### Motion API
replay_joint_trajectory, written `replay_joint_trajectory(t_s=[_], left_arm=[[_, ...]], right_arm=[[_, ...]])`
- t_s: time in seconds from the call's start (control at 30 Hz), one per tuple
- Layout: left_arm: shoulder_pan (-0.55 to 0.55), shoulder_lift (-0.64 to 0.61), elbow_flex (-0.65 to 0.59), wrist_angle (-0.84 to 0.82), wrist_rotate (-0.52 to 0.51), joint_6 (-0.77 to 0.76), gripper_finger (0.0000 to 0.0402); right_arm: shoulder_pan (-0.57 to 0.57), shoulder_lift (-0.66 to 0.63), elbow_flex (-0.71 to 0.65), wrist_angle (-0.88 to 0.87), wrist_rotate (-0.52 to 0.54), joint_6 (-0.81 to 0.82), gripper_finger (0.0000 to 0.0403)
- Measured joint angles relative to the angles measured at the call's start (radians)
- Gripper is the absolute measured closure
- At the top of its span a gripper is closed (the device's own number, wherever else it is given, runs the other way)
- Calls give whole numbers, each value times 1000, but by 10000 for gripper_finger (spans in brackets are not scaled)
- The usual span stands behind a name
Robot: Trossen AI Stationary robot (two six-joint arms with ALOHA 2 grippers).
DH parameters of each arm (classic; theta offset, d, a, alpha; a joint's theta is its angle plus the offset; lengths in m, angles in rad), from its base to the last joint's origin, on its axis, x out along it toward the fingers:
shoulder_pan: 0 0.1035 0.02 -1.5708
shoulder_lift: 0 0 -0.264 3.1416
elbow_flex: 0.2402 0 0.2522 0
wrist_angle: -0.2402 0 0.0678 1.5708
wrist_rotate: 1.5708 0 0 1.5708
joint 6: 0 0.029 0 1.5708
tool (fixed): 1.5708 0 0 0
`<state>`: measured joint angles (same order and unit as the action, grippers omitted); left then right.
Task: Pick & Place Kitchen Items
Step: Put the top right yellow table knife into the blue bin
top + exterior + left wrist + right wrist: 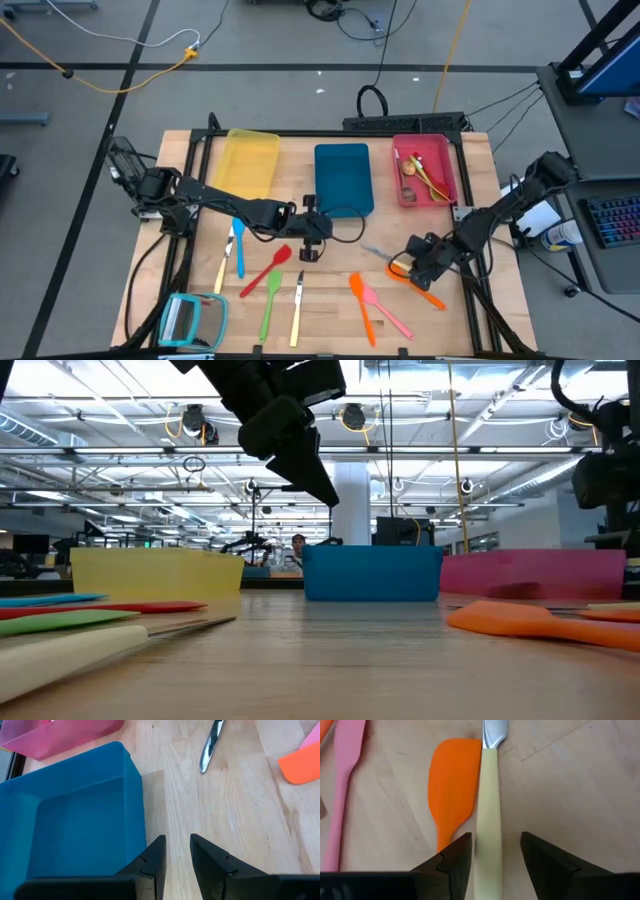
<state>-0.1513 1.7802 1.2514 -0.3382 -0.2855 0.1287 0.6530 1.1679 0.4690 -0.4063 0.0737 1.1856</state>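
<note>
Plastic utensils lie flat on the wooden table: a blue spatula [239,246], a red one [266,270], a green one [269,302], a yellow-handled knife [297,312], an orange spatula [361,302] and a pink one [388,312]. My right gripper [412,262] [495,852] is open and low. Its fingers stand on either side of a cream-handled knife [488,795] that lies beside another orange spatula [452,775]. My left gripper [313,240] [177,852] hovers over bare wood next to the blue tray [75,820], fingers a narrow gap apart, holding nothing.
Three trays stand along the far side: yellow [250,160], blue [343,180] and pink [440,155], the pink one holding a few utensils. A teal-framed flat square [193,320] lies at the near left corner. The knife's metal blade [210,747] points toward my left gripper.
</note>
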Motion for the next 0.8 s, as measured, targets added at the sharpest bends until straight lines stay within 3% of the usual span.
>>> replay_joint_trajectory(t_s=[0.23,0.53,0.67,0.8], left_arm=[[0,0,0,0,0,-3,309],[0,0,0,-1,0,-4,309],[0,0,0,-12,0,-5,309],[0,0,0,-38,-2,-13,309]], right_arm=[[18,86,-1,-15,21,-6,242],[29,162,-2,-7,24,-26,343],[30,166,-3,12,38,-18,343],[32,163,-4,84,128,-36,343]])
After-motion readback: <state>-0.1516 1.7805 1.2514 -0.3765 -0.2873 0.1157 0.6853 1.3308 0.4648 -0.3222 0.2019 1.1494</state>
